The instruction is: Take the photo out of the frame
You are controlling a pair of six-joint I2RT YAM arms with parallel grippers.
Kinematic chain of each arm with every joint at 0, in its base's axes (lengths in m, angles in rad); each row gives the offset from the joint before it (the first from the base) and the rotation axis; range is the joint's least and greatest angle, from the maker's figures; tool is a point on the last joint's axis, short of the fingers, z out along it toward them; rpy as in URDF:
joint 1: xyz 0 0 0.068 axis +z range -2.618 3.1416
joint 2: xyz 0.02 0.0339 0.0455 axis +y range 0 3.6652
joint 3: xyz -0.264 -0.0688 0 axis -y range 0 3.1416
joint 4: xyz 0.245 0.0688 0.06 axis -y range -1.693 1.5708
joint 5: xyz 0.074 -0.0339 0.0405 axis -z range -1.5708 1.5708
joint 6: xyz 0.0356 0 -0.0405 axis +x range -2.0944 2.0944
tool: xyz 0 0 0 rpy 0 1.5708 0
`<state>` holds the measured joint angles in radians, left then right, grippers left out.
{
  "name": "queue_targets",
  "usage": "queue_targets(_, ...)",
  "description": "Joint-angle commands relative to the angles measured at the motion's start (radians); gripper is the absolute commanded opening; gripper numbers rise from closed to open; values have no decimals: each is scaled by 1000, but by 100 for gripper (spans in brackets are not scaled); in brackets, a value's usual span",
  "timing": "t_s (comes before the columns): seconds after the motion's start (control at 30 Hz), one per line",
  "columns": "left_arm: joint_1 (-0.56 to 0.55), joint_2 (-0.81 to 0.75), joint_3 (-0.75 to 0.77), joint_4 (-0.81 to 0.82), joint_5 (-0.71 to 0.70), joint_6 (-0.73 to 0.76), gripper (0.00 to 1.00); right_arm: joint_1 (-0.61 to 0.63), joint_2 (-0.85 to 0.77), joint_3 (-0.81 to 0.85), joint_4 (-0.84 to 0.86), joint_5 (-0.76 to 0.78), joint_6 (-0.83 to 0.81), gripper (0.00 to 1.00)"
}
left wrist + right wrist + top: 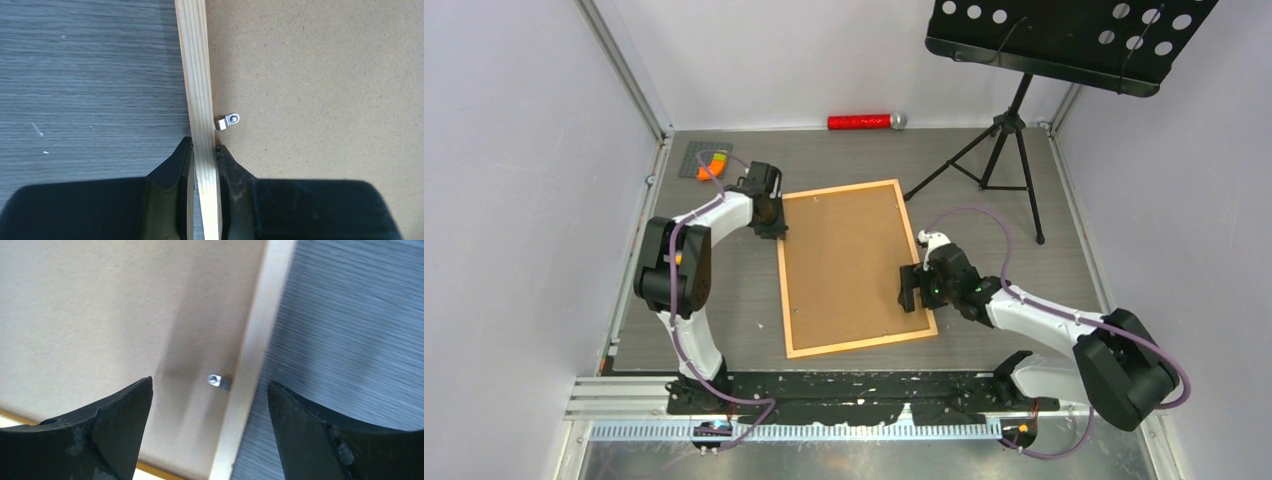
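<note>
The frame (861,343) lies face down on the table, its thin orange border around a plain brown backing board (849,262). The photo is hidden under that board. My left gripper (772,222) is shut on the frame's left wooden rail (199,75), one finger on each side, just below a small metal clip (227,121). My right gripper (911,287) hovers open over the frame's right rail (250,355). Another metal clip (218,381) lies between its spread fingers, which touch nothing.
A black music stand (1064,40) on a tripod (1004,150) rises at the back right, one leg reaching toward the frame's far corner. A red cylinder (859,121) lies against the back wall. A grey mat (696,152) with orange and green pieces sits back left.
</note>
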<state>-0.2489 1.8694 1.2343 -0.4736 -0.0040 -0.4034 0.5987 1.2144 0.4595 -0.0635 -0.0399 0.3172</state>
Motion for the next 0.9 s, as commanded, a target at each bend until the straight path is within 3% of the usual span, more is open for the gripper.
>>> queue_targets(0.0, -23, -39, -51, 8, 70, 5, 1, 6, -63, 41, -93, 204, 12, 90)
queue_targets(0.1, -23, -51, -61, -5, 48, 8, 0, 20, -75, 115, -84, 232, -49, 91)
queue_targets(0.23, -23, -62, -61, 0, 75, 43, 0, 112, -81, 194, 18, 178, -350, 91)
queue_targets(0.33, -24, -55, -38, -25, 76, 47, 0, 195, -27, 225, 116, -111, -608, 90)
queue_targets(0.43, -23, -48, -31, -37, 78, 49, 0, 241, 67, 260, 226, -434, -730, 87)
queue_targets(0.53, -23, -37, -32, -43, 89, 52, 0, 281, 215, 381, 197, -573, -865, 77)
queue_targets(0.7, -23, -18, -16, -56, 116, 65, 0, 375, 441, 600, 74, -569, -1000, 71)
queue_targets(0.87, -23, -20, -18, -56, 118, 69, 0, 396, 577, 681, 82, -523, -1001, 58)
